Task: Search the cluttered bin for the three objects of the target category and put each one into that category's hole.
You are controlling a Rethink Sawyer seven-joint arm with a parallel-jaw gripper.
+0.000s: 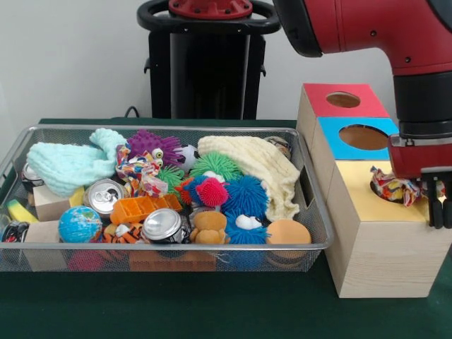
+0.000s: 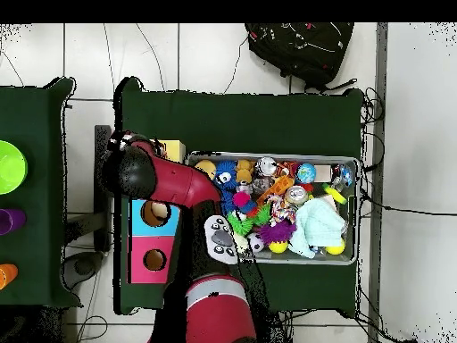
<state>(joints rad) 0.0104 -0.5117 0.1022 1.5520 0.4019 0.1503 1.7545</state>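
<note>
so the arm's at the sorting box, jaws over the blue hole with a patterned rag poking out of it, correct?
Not quite. The front view shows the gripper at the yellow hole, the nearest section of the box, and the patterned rag sits in that one. The blue hole is empty.

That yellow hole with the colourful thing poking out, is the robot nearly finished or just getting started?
One item looks delivered: a patterned knotted cloth toy sits in the yellow hole, not fully dropped in. The gripper hangs beside it, apparently holding nothing; it is closed. A similar knotted toy lies in the wire bin, so more fetching probably remains. The red hole and blue hole look empty.
</note>
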